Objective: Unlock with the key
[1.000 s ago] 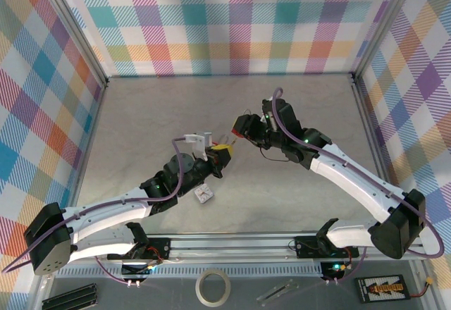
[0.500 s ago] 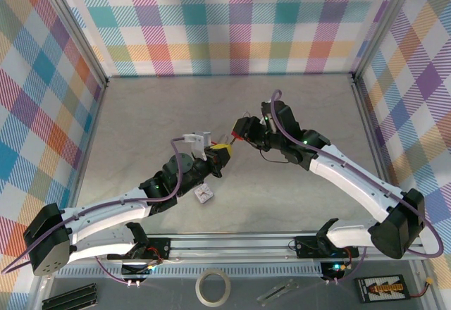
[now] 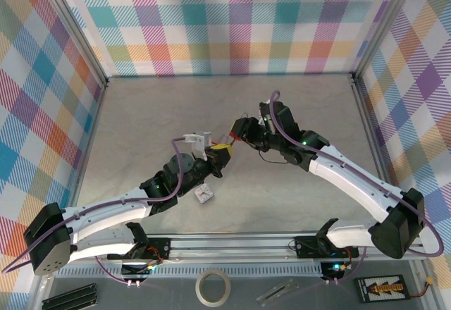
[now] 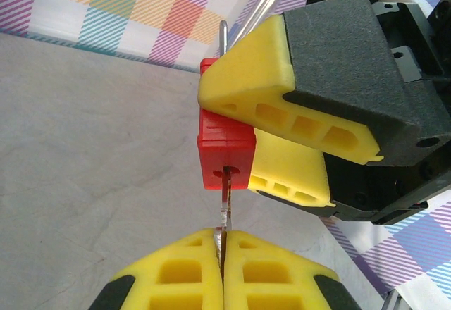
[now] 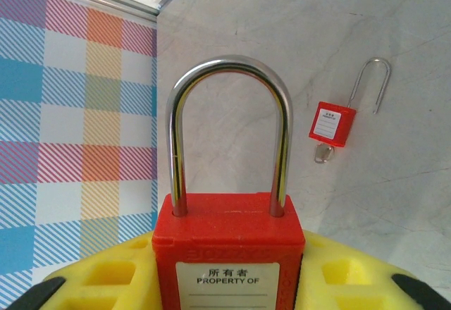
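Observation:
A red padlock [image 5: 229, 253] with a steel shackle [image 5: 229, 67], its ends down in the body, sits upright between the yellow pads of my right gripper [image 5: 229, 275], which is shut on its body. In the left wrist view my left gripper [image 4: 222, 234] is shut on a thin metal key [image 4: 225, 208]. The key's tip sits in the keyhole on the underside of the padlock [image 4: 224, 151]. In the top view both grippers meet above the table's middle, the left gripper [image 3: 223, 150] just below-left of the right gripper [image 3: 239, 134].
A second red padlock [image 5: 332, 123] lies flat on the grey table [image 3: 141, 113] with its shackle swung open and a key in its base. Checked walls and metal rails [image 3: 91, 91] close the table in on three sides.
The right gripper has eased the padlock slightly down and left toward the key. The left arm has hardly moved.

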`<action>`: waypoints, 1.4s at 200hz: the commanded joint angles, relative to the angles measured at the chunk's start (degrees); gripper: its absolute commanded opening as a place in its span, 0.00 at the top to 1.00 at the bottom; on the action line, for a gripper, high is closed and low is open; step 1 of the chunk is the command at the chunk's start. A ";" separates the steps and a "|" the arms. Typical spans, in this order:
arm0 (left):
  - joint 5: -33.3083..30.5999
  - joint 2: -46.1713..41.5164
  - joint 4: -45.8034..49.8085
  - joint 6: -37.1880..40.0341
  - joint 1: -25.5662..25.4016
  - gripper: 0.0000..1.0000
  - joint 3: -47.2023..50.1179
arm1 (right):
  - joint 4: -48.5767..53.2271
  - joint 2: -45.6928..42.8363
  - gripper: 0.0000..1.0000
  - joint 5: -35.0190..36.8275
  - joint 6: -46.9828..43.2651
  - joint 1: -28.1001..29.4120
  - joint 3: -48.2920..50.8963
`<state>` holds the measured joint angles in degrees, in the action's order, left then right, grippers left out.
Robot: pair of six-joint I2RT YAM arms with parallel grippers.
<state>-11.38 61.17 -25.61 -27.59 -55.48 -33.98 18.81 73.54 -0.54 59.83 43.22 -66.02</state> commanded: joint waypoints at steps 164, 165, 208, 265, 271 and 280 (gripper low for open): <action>0.39 2.41 -7.24 0.60 2.84 1.00 -7.48 | -7.70 -2.30 0.78 -3.00 5.25 2.56 5.68; 0.57 2.30 -7.17 0.47 2.93 1.00 -7.54 | -7.63 -2.32 0.78 -2.95 5.14 2.61 5.66; 4.44 1.45 -7.97 -4.18 6.38 1.00 -7.31 | -7.65 -2.70 0.78 -2.04 5.50 3.71 7.24; -2.70 3.53 -6.79 11.92 0.83 1.00 -8.44 | -11.90 -1.80 0.78 -5.87 12.59 3.27 8.95; -3.19 3.82 -6.72 13.60 0.44 1.00 -8.56 | -12.74 -1.66 0.78 -6.61 13.45 3.12 9.39; -3.95 4.30 -6.91 15.75 -0.23 1.00 -8.60 | -13.44 -1.40 0.78 -7.72 14.65 2.86 9.68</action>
<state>-11.51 64.36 -24.60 -21.58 -53.56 -38.09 5.45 71.48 4.14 69.73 43.57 -58.67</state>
